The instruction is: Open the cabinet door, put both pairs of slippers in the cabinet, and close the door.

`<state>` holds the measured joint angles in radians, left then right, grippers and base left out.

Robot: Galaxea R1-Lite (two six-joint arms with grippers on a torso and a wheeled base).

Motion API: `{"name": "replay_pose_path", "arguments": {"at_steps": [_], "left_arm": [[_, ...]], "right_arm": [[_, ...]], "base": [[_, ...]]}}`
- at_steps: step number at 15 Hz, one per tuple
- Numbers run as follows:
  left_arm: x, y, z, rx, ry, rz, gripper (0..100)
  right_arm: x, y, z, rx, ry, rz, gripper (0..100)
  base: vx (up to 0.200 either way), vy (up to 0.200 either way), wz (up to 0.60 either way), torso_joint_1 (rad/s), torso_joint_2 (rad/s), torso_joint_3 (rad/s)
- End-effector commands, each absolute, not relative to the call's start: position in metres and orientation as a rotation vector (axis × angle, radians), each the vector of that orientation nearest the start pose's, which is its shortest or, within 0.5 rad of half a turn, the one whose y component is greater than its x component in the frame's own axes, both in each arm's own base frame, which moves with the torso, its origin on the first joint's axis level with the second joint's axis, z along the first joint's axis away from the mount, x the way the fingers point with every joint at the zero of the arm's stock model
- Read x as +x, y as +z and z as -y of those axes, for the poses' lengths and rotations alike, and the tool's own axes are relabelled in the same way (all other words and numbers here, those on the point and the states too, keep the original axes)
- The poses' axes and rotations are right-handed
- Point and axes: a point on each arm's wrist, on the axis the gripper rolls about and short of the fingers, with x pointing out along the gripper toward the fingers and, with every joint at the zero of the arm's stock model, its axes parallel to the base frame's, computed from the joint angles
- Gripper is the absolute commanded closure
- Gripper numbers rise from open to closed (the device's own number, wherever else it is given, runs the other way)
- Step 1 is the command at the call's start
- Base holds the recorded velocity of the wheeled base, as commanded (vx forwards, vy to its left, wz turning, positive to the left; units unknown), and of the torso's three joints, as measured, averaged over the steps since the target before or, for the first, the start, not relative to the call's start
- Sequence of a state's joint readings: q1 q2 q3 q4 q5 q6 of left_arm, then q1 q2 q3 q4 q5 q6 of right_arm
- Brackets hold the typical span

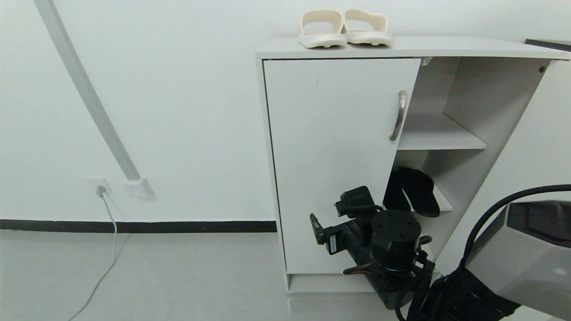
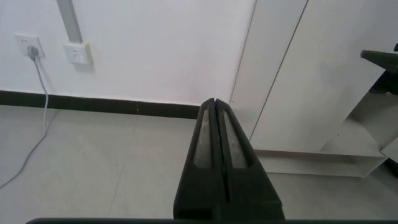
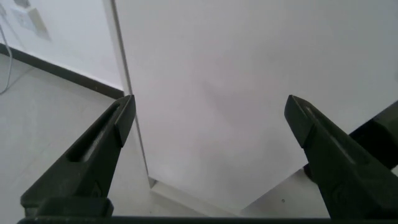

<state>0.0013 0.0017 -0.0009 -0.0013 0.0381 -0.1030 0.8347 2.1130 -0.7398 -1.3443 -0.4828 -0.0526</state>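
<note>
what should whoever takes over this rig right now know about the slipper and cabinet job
Left gripper: shut, holding nothing, held out in front of me, back from the cabinet.
Right gripper: open, holding nothing, low in front of the closed left door.
Black slippers: inside the cabinet, on the lower shelf of its open right side.
Cream slippers: side by side on top of the cabinet.
Done: right side open, black pair in.
Left: put the cream pair inside, then close the door.
</note>
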Motion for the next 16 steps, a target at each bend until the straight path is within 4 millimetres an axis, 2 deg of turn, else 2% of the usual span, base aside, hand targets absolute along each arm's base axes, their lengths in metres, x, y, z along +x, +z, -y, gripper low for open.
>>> {"name": "replay_pose_path", "arguments": {"at_steps": [1,9,12,16], "left_arm": [[-0.023,0.076,-0.001,-0.103,0.04,0.002,100],[-0.023,0.076,-0.001,-0.103,0.04,0.001,100],[-0.023,0.076,-0.001,-0.103,0.04,0.001,100],[-0.023,0.076,-0.001,-0.101,0.038,0.0,100]], "right_arm": [[0.253,0.094,-0.261,-0.077,0.35,-0.021,0],[0.255,0.084,-0.26,-0.123,0.349,-0.04,0],[0.254,0.084,-0.259,-0.121,0.349,-0.034,0],[0.254,0.083,-0.259,-0.121,0.347,-0.034,0]], "base": [[0.0,0.0,0.0,0.0,0.0,0.0],[0.0,0.0,0.0,0.0,-0.01,-0.008],[0.0,0.0,0.0,0.015,-0.18,-0.308],[0.0,0.0,0.0,0.039,-0.5,-0.362]]}}
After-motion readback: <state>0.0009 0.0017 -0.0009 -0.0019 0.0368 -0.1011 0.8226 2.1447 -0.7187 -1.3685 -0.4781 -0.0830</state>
